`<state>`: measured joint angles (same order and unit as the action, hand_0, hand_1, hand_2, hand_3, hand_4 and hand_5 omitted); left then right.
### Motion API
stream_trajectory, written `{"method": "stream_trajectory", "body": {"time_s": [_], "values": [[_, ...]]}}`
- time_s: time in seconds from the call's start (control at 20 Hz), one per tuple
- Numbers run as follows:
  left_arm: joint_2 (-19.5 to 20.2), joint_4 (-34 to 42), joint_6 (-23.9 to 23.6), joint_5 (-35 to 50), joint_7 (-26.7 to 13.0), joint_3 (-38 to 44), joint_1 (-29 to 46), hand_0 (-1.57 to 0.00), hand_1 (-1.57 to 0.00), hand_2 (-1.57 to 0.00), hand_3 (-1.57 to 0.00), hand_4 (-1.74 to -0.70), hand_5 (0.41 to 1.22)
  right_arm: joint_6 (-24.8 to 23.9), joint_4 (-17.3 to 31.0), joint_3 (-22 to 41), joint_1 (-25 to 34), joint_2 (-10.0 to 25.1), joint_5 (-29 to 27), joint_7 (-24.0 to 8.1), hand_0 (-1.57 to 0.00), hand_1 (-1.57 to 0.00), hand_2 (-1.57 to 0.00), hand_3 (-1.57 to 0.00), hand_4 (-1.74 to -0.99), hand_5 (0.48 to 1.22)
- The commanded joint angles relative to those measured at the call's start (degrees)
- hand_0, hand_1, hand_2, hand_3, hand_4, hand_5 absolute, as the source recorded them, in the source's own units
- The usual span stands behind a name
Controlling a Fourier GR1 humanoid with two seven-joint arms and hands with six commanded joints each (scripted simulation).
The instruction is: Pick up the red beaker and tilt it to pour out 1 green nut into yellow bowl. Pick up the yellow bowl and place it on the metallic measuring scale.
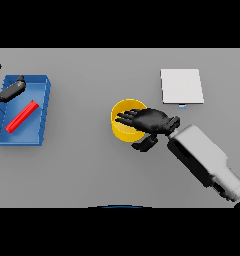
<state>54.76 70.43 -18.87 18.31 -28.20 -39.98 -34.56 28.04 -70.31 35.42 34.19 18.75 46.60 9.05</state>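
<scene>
Reaching across the yellow bowl (125, 131), the right hand (148, 120) lies with fingers straight, gripping nothing, so a loose closure could tip the bowl short of the metallic measuring scale (181, 86) beyond it.

The right hand (151, 121) lies over the yellow bowl (123, 120), fingers straight toward nine o'clock. The scale (181, 86) sits at two o'clock of the bowl. The left hand (7, 90) hovers over the blue tray (42, 95) holding the red beaker (22, 116).
</scene>
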Motion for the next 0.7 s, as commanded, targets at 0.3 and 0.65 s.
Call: {"method": "stream_trajectory", "body": {"time_s": [0.3,0.65], "values": [[-0.46,0.81,-0.35,-0.01,0.26,-0.3,0.2,0.0,0.0,0.0,0.0,-0.79,0.722,0.39,1.74,1.75,1.4,-0.62,1.92,-1.18,-0.26,-0.24,-0.23,-0.25,-1.387,0.9],[0.94,1.71,-0.39,0.53,0.0,0.31,0.67,0.0,0.0,0.0,0.0,-0.8,0.727,4.67,0.65,2.14,1.26,0.76,-0.25,-0.12,-1.29,-1.27,-1.26,-1.02,-1.649,1.154]]}}
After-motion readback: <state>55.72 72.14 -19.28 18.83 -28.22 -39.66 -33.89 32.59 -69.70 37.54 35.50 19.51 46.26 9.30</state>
